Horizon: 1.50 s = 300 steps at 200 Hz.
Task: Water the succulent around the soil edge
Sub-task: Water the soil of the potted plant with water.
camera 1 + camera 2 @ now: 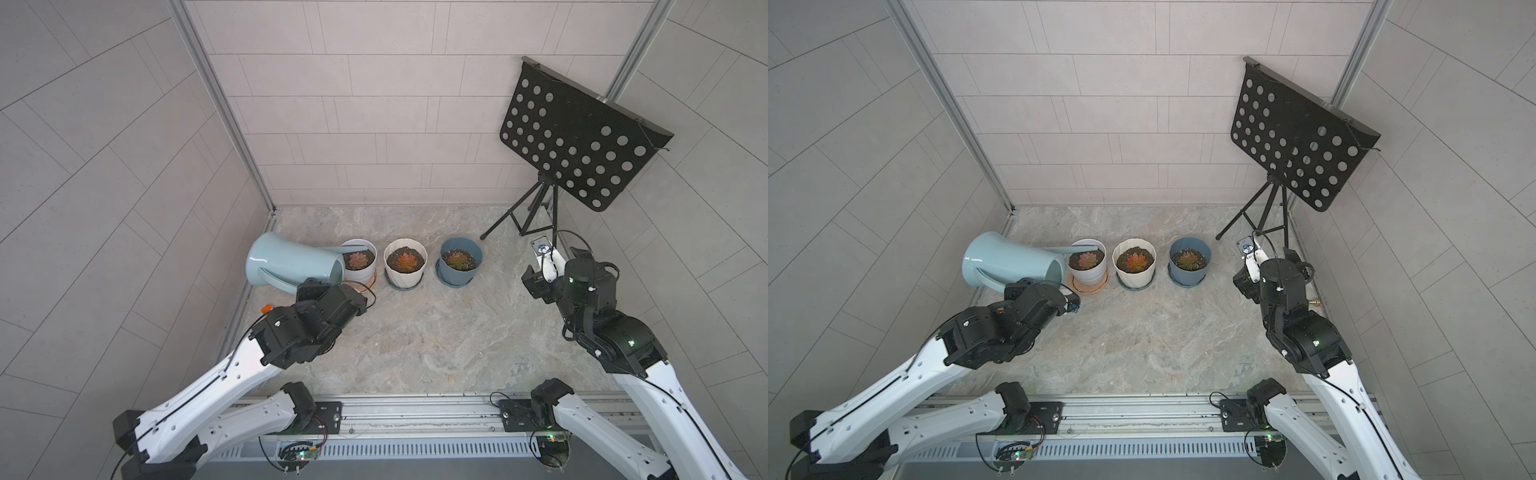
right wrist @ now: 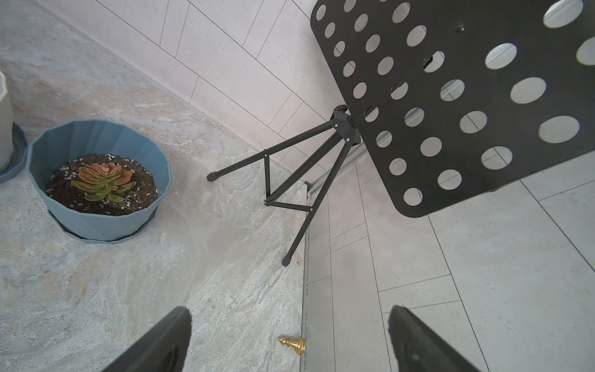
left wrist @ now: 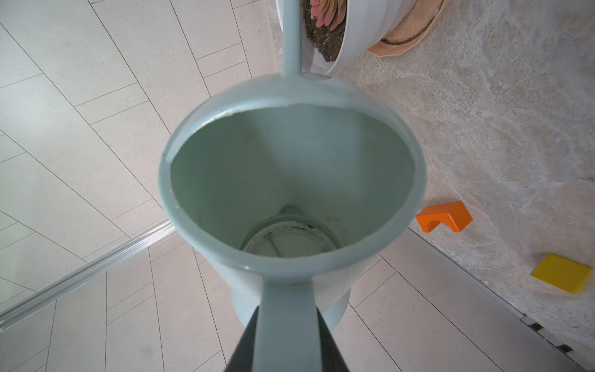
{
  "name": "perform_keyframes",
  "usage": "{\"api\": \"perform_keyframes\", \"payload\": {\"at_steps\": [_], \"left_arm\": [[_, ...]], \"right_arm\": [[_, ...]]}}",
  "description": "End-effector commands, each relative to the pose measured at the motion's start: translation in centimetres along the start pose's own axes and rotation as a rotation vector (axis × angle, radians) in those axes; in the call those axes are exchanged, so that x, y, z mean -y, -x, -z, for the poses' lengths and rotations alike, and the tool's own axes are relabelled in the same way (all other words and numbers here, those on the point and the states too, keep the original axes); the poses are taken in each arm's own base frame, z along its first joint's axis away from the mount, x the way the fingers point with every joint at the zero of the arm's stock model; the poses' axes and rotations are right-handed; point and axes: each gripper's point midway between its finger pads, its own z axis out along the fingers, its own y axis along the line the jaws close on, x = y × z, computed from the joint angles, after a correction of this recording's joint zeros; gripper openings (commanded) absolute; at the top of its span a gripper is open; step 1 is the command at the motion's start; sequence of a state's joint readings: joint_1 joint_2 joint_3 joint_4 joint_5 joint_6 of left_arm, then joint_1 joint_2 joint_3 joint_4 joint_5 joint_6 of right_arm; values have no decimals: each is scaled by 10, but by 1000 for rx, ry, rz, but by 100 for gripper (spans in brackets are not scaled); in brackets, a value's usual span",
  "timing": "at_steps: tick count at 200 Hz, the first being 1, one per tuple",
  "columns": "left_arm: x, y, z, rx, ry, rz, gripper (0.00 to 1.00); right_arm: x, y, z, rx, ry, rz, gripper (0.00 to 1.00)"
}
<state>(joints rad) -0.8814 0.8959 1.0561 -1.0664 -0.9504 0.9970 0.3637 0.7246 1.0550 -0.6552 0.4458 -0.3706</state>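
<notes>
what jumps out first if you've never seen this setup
The pale blue watering can is tilted at the far left, its spout over the round white pot, with its handle held in the left tool. Next comes the black perforated music stand, standing tall at the far right.

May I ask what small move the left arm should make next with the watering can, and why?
Probably ease the spout sideways along the rim of the white pot. The left gripper is shut on the tilted watering can, and the spout sits over soil at the far edge, clear of the succulent.
</notes>
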Motion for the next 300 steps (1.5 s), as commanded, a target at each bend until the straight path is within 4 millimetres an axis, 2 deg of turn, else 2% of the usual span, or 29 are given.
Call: {"api": "perform_keyframes", "payload": {"at_steps": [1, 117, 216, 228, 237, 251, 268, 300], "left_arm": [[-20, -12, 4, -45, 62, 54, 0], [-17, -20, 3, -68, 58, 69, 0], [-11, -46, 10, -89, 66, 116, 0], [-16, -47, 14, -60, 77, 178, 0], [-24, -55, 24, -1, 100, 295, 0], [-33, -51, 40, 154, 85, 454, 0], [-55, -54, 64, 319, 84, 720, 0], [-82, -40, 101, 619, -30, 1082, 0]], "right_arm": [[1, -2, 0, 2, -10, -3, 100], [-1, -1, 0, 6, 1, -2, 100], [0, 0, 0, 1, 1, -8, 100], [-1, 0, 0, 2, 4, -11, 100], [-1, 0, 1, 3, 7, -13, 100], [-1, 0, 2, 4, 11, -19, 100], [1, 0, 4, 3, 12, -28, 100], [6, 2, 9, 3, 9, -32, 100]]}}
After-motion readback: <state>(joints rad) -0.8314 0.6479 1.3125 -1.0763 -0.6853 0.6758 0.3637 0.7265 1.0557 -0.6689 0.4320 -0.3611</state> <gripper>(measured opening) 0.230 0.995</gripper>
